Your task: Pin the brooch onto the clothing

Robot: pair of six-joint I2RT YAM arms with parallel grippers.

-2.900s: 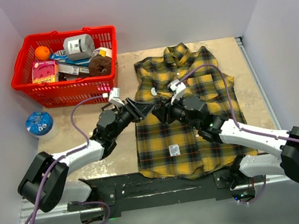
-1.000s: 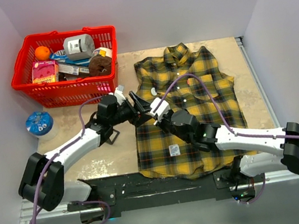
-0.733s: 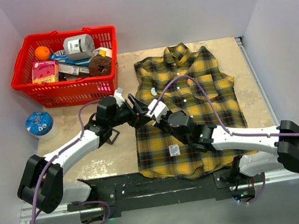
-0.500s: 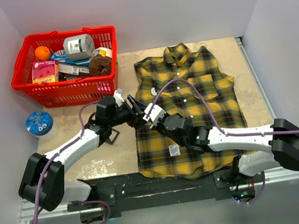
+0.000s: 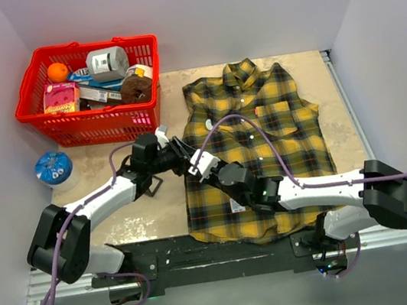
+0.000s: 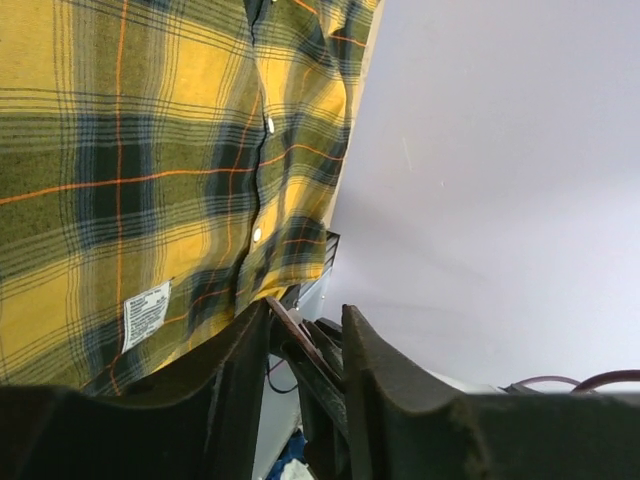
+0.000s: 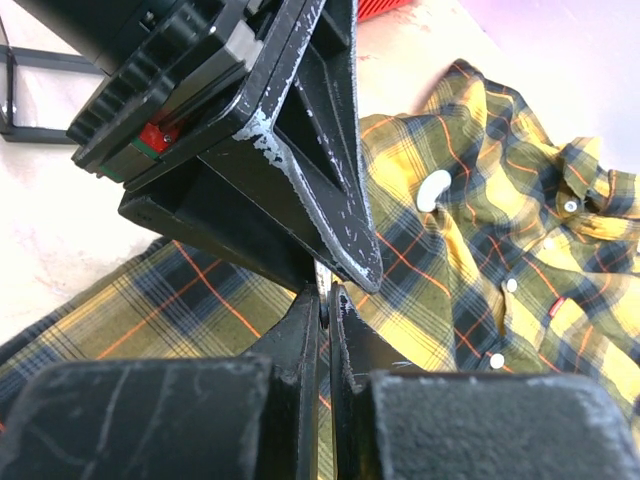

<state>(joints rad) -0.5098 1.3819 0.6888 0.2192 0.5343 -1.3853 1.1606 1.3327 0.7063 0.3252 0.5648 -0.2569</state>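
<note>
The yellow-and-dark plaid shirt [image 5: 263, 135] lies flat on the table, collar at the far side, white label [image 5: 236, 204] near the hem. My two grippers meet tip to tip above the shirt's left edge. The left gripper [image 5: 181, 158] has its jaws narrowly apart on a thin brownish piece, the brooch [image 6: 300, 340]. The right gripper [image 5: 193, 163] reaches in between them. In the right wrist view its jaws [image 7: 324, 290] are pinched on a thin silvery part of the brooch [image 7: 321, 275]. The shirt also shows in both wrist views [image 6: 150, 150] [image 7: 480, 250].
A red basket [image 5: 91, 125] full of groceries stands at the far left. A round blue-and-white object [image 5: 53, 168] lies on the table's left edge. A small white oval [image 7: 435, 190] rests on the shirt's left chest. White walls close in on three sides.
The right gripper has barely moved and is still at the shirt's left edge by the left gripper's jaws. The left gripper pulled back a little.
</note>
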